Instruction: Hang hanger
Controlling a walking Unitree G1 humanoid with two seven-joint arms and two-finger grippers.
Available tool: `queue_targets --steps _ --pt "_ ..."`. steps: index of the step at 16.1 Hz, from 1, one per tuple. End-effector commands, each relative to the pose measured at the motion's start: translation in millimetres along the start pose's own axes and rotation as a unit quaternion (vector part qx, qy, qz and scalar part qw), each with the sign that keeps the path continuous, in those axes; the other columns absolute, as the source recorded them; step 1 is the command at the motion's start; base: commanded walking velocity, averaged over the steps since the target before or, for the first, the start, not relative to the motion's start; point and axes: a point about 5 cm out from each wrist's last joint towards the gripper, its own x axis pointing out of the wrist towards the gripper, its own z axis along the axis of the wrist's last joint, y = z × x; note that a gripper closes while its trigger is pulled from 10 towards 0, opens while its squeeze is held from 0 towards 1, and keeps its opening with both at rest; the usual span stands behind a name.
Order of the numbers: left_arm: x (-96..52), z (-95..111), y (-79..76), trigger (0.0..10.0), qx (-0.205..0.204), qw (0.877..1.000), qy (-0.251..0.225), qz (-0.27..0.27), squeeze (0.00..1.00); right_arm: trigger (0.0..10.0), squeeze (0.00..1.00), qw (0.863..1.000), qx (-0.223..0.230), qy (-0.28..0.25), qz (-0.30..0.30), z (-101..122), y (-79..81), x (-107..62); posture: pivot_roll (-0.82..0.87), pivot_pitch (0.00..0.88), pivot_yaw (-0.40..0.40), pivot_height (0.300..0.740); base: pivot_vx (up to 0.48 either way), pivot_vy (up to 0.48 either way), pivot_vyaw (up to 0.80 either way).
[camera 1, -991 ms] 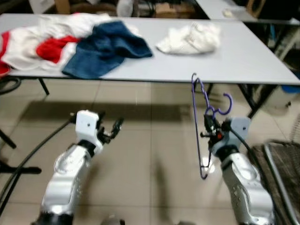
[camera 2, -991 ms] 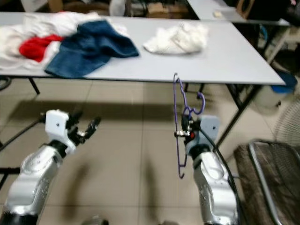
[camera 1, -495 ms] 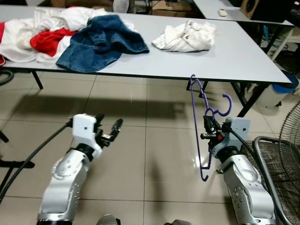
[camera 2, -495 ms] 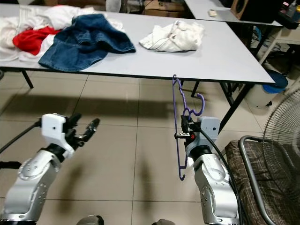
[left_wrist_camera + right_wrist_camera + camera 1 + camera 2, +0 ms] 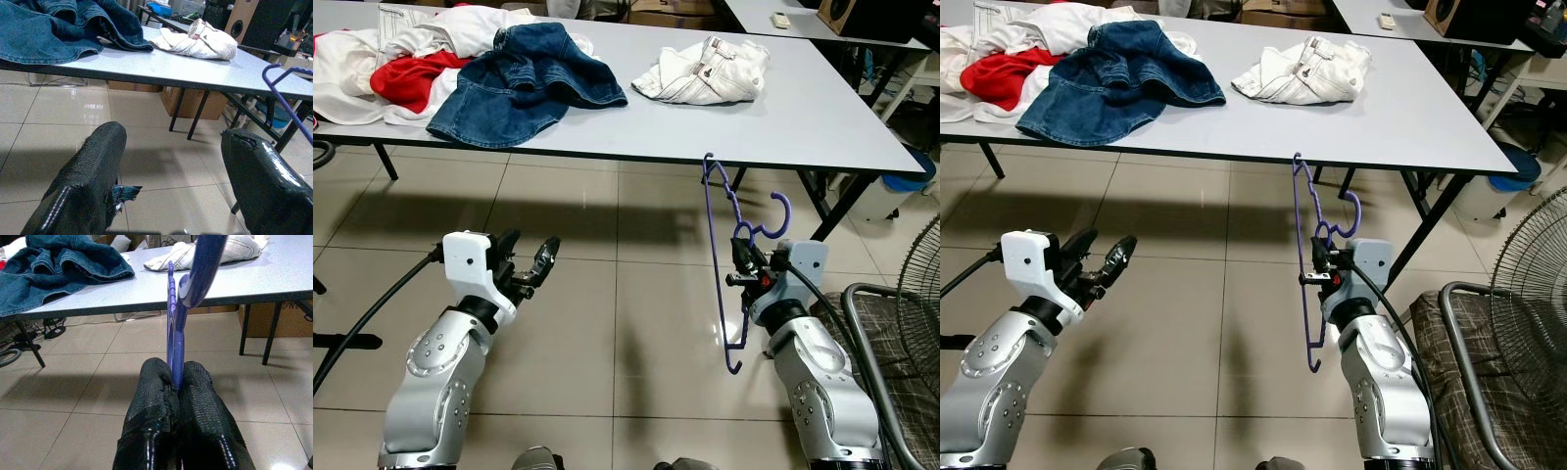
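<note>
We're in what looks like a workroom or lab space rather than a lived-in home. A long grey folding table [image 5: 822,117] on black metal legs stands on glossy beige floor tiles [image 5: 607,323], with a second table [image 5: 862,24] behind it. Clothes lie on top: a denim garment [image 5: 524,83], a white garment [image 5: 705,73], a red and white heap [image 5: 382,69]. Cardboard boxes [image 5: 190,100] sit underneath, a speaker [image 5: 252,22] stands behind, and a floor fan [image 5: 1533,284] is at the right.
</note>
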Motion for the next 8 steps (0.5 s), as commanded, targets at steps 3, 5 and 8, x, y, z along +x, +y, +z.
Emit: queue_targets --steps 3,5,8 --pt "4.5 -5.2 -3.7 10.0 -0.049 0.999 0.016 0.009 0.00 10.0 0.00 1.000 -0.001 -0.005 -0.018 2.0 -9.1 -5.6 -0.06 0.046 -0.051 0.740 0.000 0.000 0.00" --pt "6.6 -15.2 -4.4 10.0 -0.016 0.998 0.059 0.034 0.00 10.0 0.00 1.000 -0.001 -0.005 -0.027 4.4 -13.8 -5.1 -0.05 0.063 -0.065 0.740 0.000 0.000 0.00" --pt "7.1 -16.0 -6.0 10.0 -0.063 0.996 0.021 0.059 0.00 10.0 0.00 1.000 -0.003 -0.006 -0.024 4.8 -13.3 -5.4 -0.06 0.063 -0.057 0.740 0.000 0.000 0.00"
